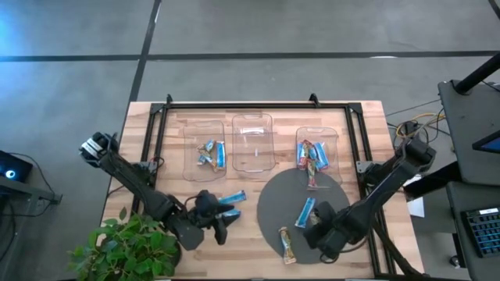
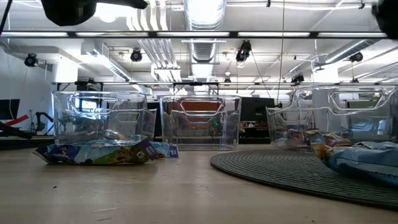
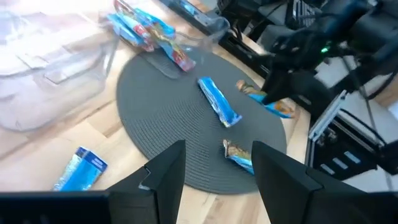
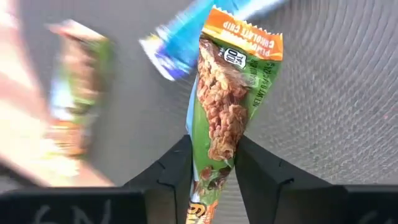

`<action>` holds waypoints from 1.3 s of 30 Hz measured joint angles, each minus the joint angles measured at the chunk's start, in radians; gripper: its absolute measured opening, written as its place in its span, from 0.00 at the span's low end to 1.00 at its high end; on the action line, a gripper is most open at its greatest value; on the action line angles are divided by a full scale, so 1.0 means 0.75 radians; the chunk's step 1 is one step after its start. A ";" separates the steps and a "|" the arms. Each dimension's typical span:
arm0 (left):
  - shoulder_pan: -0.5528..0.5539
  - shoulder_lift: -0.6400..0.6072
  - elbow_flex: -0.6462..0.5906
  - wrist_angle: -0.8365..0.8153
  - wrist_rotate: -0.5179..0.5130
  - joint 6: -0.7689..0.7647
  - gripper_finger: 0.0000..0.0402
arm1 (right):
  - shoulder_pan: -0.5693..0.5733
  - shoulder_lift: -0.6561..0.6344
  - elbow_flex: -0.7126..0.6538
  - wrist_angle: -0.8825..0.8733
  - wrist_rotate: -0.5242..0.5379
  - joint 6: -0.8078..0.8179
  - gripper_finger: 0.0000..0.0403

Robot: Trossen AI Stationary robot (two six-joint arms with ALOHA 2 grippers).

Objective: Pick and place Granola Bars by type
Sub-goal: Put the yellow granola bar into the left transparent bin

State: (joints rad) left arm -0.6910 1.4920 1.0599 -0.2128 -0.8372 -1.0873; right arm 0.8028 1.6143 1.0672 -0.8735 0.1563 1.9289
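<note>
Some Granola Bars (image 1: 312, 156) already in trays (image 1: 204, 137). Right tool (image 4: 211, 163) clenched on a green bar (image 4: 231, 106); more close by on mat (image 1: 275, 195). Left tool (image 3: 217, 163) part open, empty; blue bars (image 1: 230, 198) beside it.

I see bright ceiling strip lights (image 2: 205, 34) glaring overhead; both wrist views smear with motion blur at their edges.

green-orange granola bar (image 4: 231, 106) wrapper: "100" in circle, orange band print partly legible, "chip".
</note>
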 joint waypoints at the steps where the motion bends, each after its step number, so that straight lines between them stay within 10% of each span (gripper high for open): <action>1: 0.000 -0.009 0.000 -0.014 -0.017 -0.007 0.42 | 0.000 -0.025 0.019 -0.020 0.036 -0.002 0.25; 7: 0.002 -0.119 0.000 -0.342 -0.221 -0.324 0.42 | -0.055 -0.158 0.109 -0.037 0.398 -0.033 0.24; 13: 0.033 -0.260 0.000 -0.866 -0.312 -0.724 0.42 | -0.365 -0.215 0.120 0.228 0.411 -0.518 0.23; 27: 0.099 -0.570 0.000 -1.463 -0.307 -0.959 0.42 | -1.139 0.079 0.148 1.344 -0.388 -1.106 0.23; 39: 0.152 -0.640 -0.002 -1.588 -0.231 -0.996 0.42 | -1.254 0.693 0.802 1.274 -0.596 -1.239 0.23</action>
State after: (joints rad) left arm -0.5774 1.0119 1.0584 -1.4039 -1.0103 -1.8346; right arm -0.1374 2.1343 1.6690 0.0822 -0.2908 0.9995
